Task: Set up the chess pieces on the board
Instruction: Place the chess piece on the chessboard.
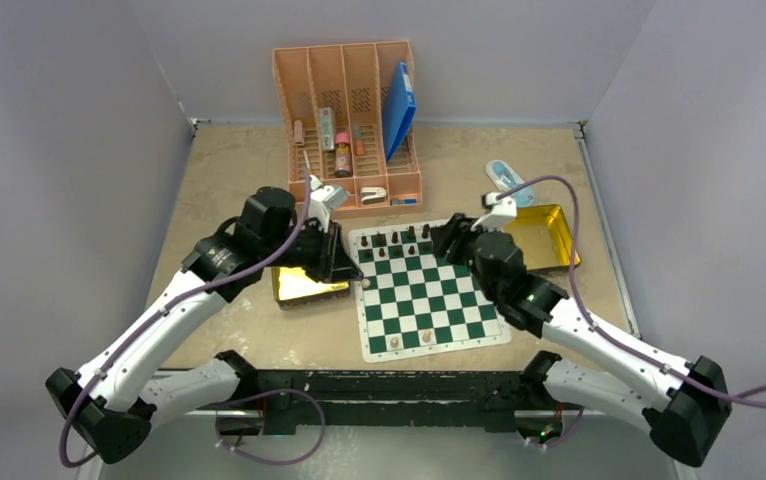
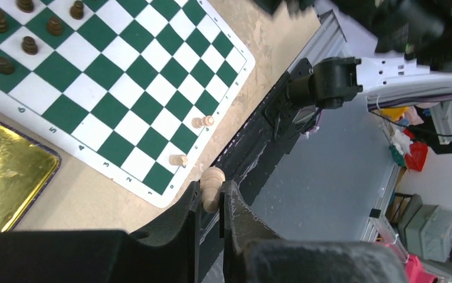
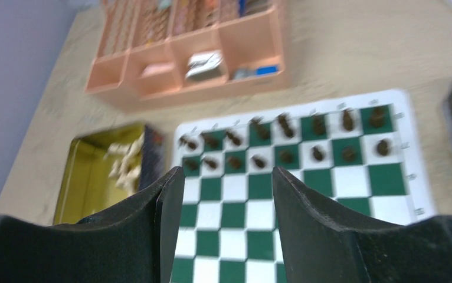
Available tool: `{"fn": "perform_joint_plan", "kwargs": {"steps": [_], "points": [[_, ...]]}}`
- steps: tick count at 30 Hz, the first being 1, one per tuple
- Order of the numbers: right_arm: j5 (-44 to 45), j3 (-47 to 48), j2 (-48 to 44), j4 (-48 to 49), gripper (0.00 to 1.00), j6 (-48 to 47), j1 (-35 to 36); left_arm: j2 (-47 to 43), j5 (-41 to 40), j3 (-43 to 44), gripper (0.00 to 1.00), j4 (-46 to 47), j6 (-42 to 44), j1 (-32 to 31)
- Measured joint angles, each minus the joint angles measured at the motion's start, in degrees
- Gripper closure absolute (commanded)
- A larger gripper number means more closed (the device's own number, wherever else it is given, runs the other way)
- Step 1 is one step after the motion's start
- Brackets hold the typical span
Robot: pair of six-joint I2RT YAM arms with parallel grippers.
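The green-and-white board (image 1: 429, 295) lies in the middle of the table. Several dark chess pieces (image 1: 399, 240) fill its far rows, seen blurred in the right wrist view (image 3: 285, 154). Two pale pieces (image 1: 395, 343) stand on the near row, both upright (image 2: 203, 121). My left gripper (image 2: 212, 200) is shut on a pale pawn (image 2: 212, 187) and hovers at the board's left edge (image 1: 363, 282). My right gripper (image 3: 228, 177) is open and empty above the board's far right part (image 1: 446, 240).
A gold tin (image 1: 304, 285) left of the board holds several pale pieces (image 3: 126, 162). A second gold tin (image 1: 547, 235) sits to the board's right. The pink organiser (image 1: 349, 120) with pens and bottles stands behind. A pale blue item (image 1: 509, 180) lies at the back right.
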Motion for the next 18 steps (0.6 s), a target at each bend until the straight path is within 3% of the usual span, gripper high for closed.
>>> {"fn": "perform_joint_plan", "kwargs": {"steps": [12, 18], "points": [[-21.8, 0.0, 4.1, 2.8, 0.43, -0.8, -34.4, 12.7, -21.2, 0.9, 1.0, 2.6, -1.0, -25.5], [-28.9, 0.0, 4.2, 4.1, 0.42, -0.9, -41.8, 19.8, -31.5, 1.0, 0.99, 6.2, -1.3, -33.9]]}}
